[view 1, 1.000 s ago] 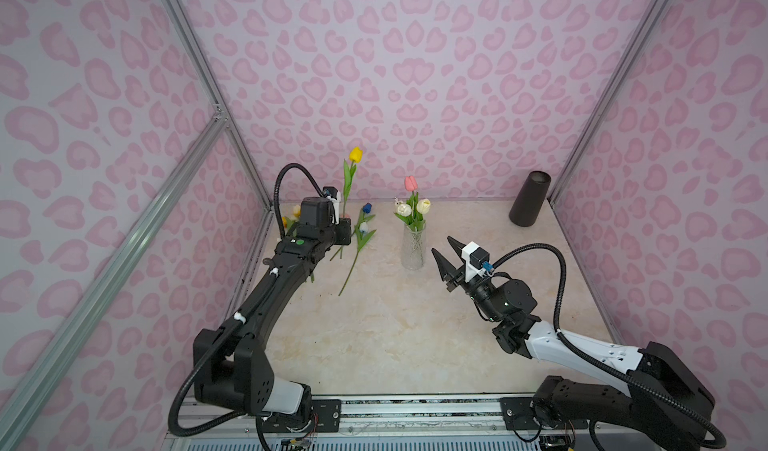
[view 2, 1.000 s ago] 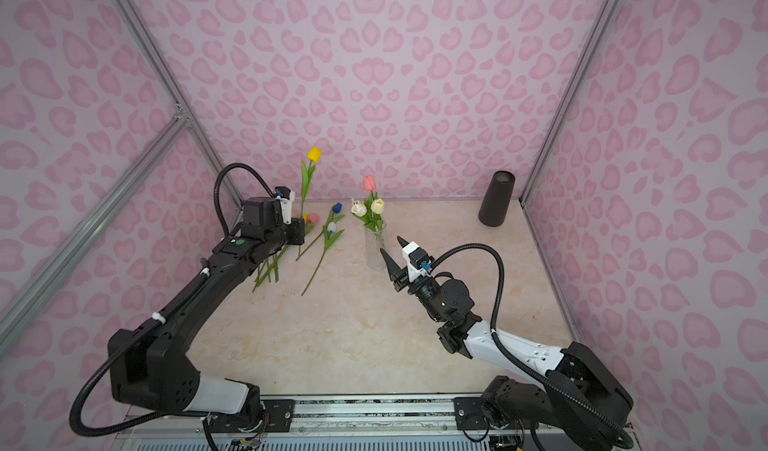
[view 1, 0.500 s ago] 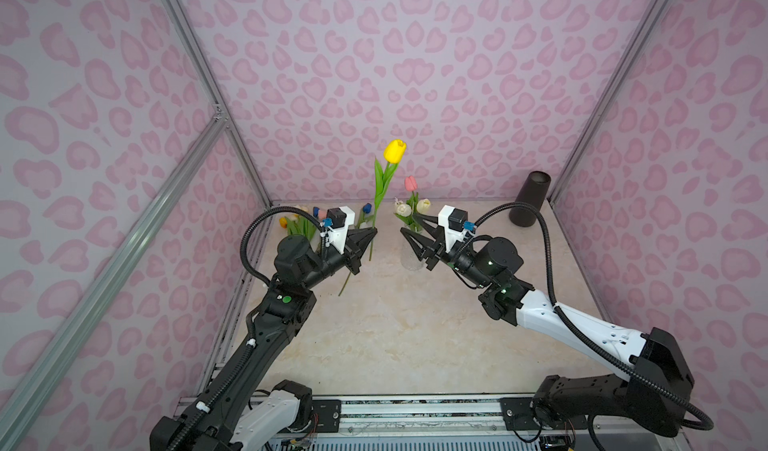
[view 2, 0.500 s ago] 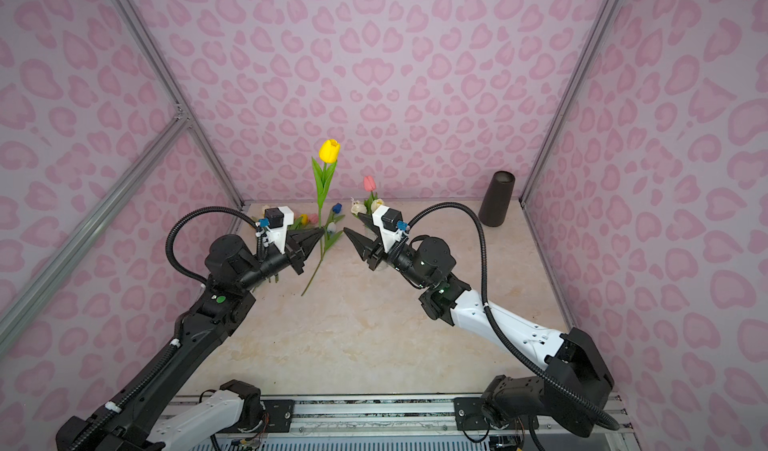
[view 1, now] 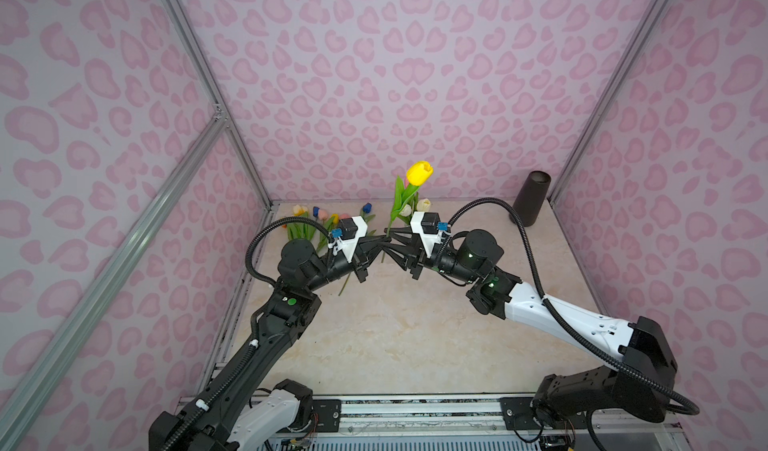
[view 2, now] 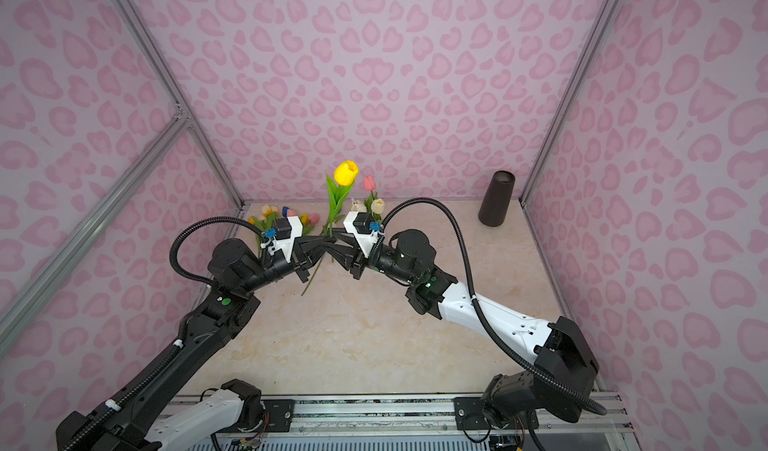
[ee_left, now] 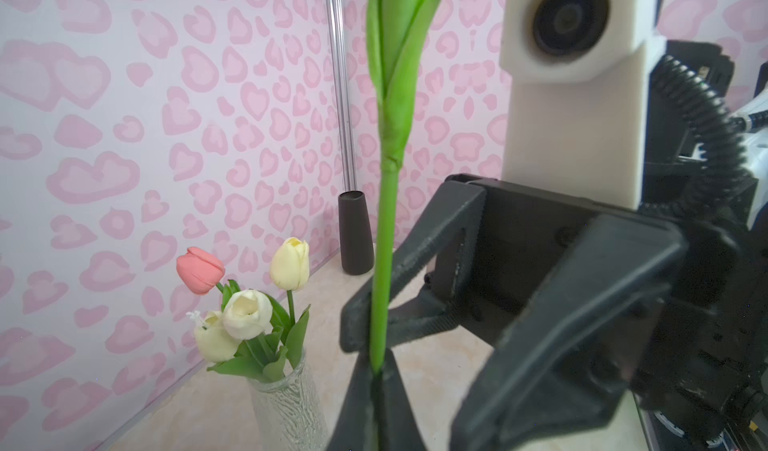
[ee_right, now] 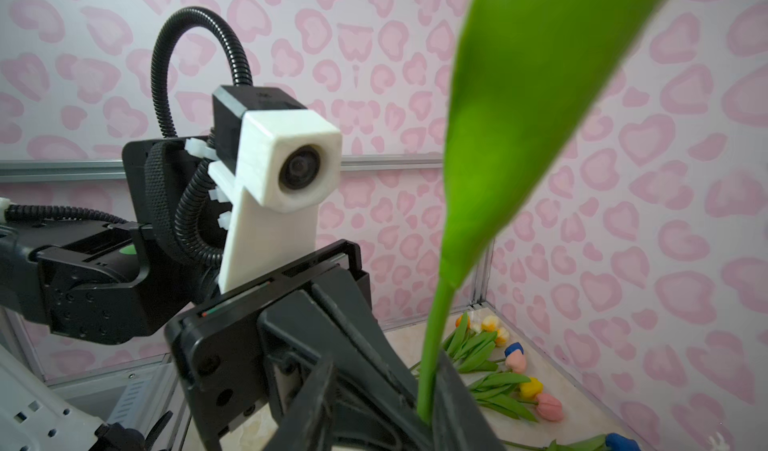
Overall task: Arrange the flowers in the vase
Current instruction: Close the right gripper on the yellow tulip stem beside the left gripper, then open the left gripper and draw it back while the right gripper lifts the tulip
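My left gripper [view 1: 380, 241] [ee_left: 378, 372] is shut on the green stem of a yellow tulip [view 1: 419, 173] [view 2: 346, 173] and holds it upright above the table. My right gripper [view 1: 392, 243] [ee_right: 384, 370] meets it tip to tip. It is open, and its fingers [ee_left: 419, 257] straddle the same stem just above the left grip. The glass vase [ee_left: 286, 407] stands just behind and holds a pink tulip [view 2: 369, 183] and cream ones [view 1: 423, 204]. In both top views its glass is hidden behind the right wrist. The other flowers [view 1: 316, 220] [ee_right: 498, 357] lie at the back left.
A black tapered cylinder [view 1: 532, 199] [ee_left: 355, 232] stands in the back right corner. Pink patterned walls with metal posts close in three sides. One blue-headed flower [view 1: 366, 207] lies with its stem running under the left gripper.
The left arm carried the yellow tulip from the back left up to the middle. The right arm swung left to meet it, and its jaws narrowed around the stem.
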Motion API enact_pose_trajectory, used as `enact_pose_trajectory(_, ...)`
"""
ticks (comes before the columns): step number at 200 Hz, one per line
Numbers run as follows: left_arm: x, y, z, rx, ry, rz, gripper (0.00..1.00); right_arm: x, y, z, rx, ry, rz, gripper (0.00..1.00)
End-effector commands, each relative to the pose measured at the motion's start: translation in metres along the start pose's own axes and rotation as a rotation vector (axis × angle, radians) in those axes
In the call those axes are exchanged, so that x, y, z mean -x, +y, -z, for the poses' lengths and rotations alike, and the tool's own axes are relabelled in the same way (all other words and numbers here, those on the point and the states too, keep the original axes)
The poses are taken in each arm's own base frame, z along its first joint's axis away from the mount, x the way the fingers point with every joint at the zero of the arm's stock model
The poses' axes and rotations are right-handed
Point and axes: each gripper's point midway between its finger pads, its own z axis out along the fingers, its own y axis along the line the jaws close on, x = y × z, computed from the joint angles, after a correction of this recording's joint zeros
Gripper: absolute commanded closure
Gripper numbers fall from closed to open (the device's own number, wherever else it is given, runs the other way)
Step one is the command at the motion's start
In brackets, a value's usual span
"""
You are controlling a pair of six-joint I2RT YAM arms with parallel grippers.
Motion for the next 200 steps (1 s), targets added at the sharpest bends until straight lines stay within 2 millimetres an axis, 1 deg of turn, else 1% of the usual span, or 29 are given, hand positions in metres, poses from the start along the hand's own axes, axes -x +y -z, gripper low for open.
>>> enact_pose_trajectory(1,0.006,-0.004,0.0,-0.022,-0.028,-0.036,0.97,0.006,-0.003,-0.001,-0.024,-0.013,0.024,0.61)
enact_pose_trajectory(17,0.005,-0.004,0.001,-0.017,-0.03,-0.04,0.97,0.008,-0.007,0.001,-0.043,-0.02,0.037,0.62)
enact_pose_trajectory(30,0.003,-0.003,0.0,-0.012,-0.027,-0.038,0.97,0.012,-0.009,0.003,-0.049,-0.036,0.038,0.73)
enact_pose_trajectory(49,0.001,-0.002,0.0,-0.004,-0.025,-0.037,0.97,0.017,-0.009,0.005,-0.048,-0.054,0.041,0.75)
enact_pose_trajectory(71,0.001,-0.001,0.0,0.003,-0.027,-0.036,0.97,0.02,-0.012,0.008,-0.065,-0.069,0.039,0.83)
enact_pose_trajectory(88,0.001,0.001,-0.001,0.004,-0.027,-0.036,0.97,0.018,-0.013,0.008,-0.061,-0.065,0.038,0.91)
enact_pose_trajectory(105,0.0,0.002,-0.001,0.007,-0.027,-0.033,0.97,0.02,-0.013,0.009,-0.065,-0.07,0.038,0.92)
enact_pose_trajectory(135,-0.001,0.005,-0.003,0.014,-0.023,-0.028,0.97,0.021,-0.013,0.01,-0.067,-0.062,0.053,1.0)
enact_pose_trajectory(155,-0.002,0.008,-0.005,0.022,-0.021,-0.028,0.96,0.023,-0.014,0.011,-0.072,-0.065,0.06,1.0)
enact_pose_trajectory(161,-0.003,0.008,-0.006,0.025,-0.018,-0.026,0.91,0.024,-0.014,0.012,-0.075,-0.063,0.063,1.0)
enact_pose_trajectory(169,-0.002,0.009,-0.006,0.026,-0.019,-0.029,0.77,0.026,-0.015,0.012,-0.082,-0.065,0.066,1.0)
enact_pose_trajectory(172,-0.002,0.009,-0.006,0.026,-0.019,-0.032,0.68,0.027,-0.016,0.013,-0.085,-0.066,0.066,1.0)
enact_pose_trajectory(176,-0.002,0.009,-0.007,0.026,-0.018,-0.035,0.52,0.028,-0.017,0.015,-0.089,-0.069,0.064,1.0)
enact_pose_trajectory(177,-0.002,0.009,-0.007,0.027,-0.018,-0.036,0.5,0.029,-0.017,0.015,-0.091,-0.07,0.064,1.0)
enact_pose_trajectory(180,-0.003,0.01,-0.007,0.029,-0.017,-0.035,0.37,0.031,-0.019,0.017,-0.094,-0.073,0.062,1.0)
enact_pose_trajectory(184,-0.003,0.011,-0.007,0.036,-0.016,-0.035,0.27,0.033,-0.02,0.019,-0.097,-0.078,0.058,1.0)
enact_pose_trajectory(190,-0.004,0.013,-0.007,0.046,-0.015,-0.039,0.2,0.038,-0.023,0.023,-0.105,-0.09,0.051,1.0)
enact_pose_trajectory(200,-0.007,0.016,-0.007,0.066,-0.012,-0.041,0.16,0.045,-0.03,0.032,-0.123,-0.108,0.04,1.0)
